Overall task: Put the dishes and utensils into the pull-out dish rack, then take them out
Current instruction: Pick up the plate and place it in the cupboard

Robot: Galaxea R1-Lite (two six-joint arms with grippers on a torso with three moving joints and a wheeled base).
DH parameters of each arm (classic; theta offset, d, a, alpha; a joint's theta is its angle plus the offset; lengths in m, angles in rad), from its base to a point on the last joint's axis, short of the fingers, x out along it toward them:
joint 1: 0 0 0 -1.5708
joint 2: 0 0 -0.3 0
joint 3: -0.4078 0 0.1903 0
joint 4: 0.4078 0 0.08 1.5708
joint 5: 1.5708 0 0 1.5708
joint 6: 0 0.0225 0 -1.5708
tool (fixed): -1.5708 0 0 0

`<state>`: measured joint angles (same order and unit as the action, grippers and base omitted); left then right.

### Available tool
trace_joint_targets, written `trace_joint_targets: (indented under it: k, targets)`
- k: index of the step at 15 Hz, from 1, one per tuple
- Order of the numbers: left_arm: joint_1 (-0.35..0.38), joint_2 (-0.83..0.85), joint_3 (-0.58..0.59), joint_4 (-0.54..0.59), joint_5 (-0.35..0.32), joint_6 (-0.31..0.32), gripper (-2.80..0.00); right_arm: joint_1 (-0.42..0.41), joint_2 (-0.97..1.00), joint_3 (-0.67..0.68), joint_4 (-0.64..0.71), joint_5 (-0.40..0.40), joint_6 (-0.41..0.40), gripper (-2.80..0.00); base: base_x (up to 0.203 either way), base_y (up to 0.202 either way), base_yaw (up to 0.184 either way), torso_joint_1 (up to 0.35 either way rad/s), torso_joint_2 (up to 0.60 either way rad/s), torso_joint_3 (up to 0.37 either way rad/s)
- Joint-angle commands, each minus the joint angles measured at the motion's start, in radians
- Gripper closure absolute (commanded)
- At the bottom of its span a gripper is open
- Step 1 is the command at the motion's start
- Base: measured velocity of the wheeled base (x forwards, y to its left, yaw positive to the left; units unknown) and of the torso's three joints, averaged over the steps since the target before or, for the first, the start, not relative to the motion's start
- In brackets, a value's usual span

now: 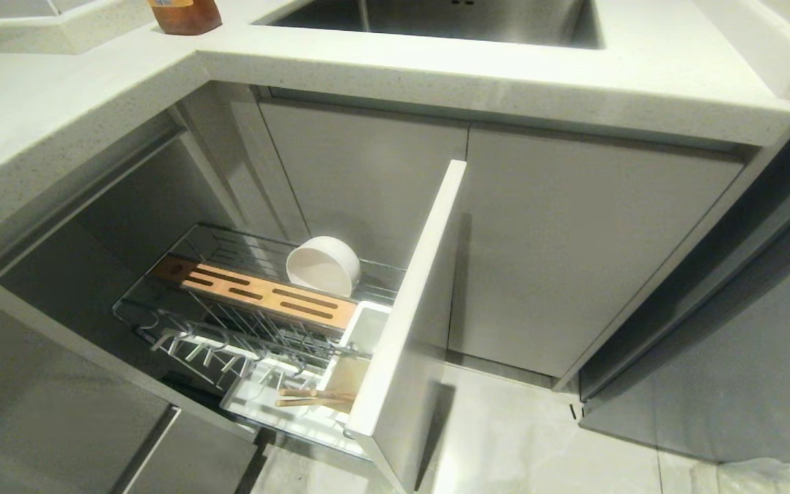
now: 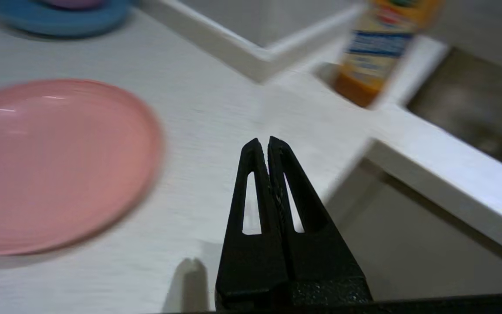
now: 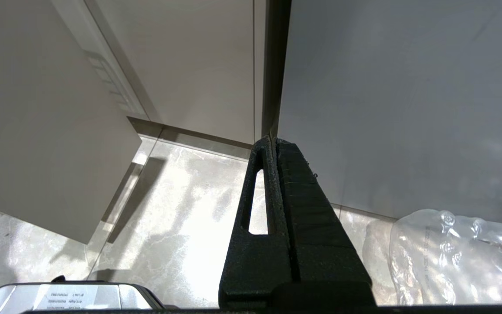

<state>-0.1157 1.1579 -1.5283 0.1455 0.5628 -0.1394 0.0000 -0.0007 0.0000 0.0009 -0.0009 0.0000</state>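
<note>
Glossy pink plate (image 2: 55,165), chrome wire rack (image 1: 230,322)

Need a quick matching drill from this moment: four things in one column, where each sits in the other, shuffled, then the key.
Things:
1. pink plate
2. white bowl
3. chopsticks
4. left gripper

Places or states:
A. tipped on its side in the pull-out dish rack, behind the wood strip
B. shut and empty, above the countertop
C. lying flat on the countertop
D. at the rack's front end, by the white front panel

Pairs: 1-C, 2-A, 3-D, 4-B
</note>
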Motion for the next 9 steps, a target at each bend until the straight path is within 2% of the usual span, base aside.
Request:
trace_joint_targets:
  k: [1,3,6,7,9]
  targets:
    - [0.204,0.034,-0.023,0.024,-0.017,-0.001,0.0,0.0,0.001,0.0,-0.001,-0.001,0.0,0.0,0.0,0.0,0.0,0.0,0.0,0.0]
    - [0.294,0.089,-0.034,0.037,-0.027,-0.009,0.0,0.0,0.001,0.0,0.0,0.0,0.0,0.0,0.0,0.0,0.0,0.0,0.0,0.0]
    - [0.345,0.161,-0.086,0.041,-0.019,-0.082,0.0,0.0,0.001,0.0,0.001,0.0,0.0,0.0,0.0,0.0,0.0,0.0,0.0,0.0]
    - [0.359,0.191,-0.104,0.042,0.004,-0.091,0.0,0.0,0.001,0.0,0.0,-0.001,0.0,0.0,0.0,0.0,0.0,0.0,0.0,0.0]
    - [0.365,0.236,-0.121,0.042,0.103,-0.095,0.0,0.0,0.001,0.0,-0.001,0.0,0.0,0.0,0.0,0.0,0.0,0.0,0.0,0.0]
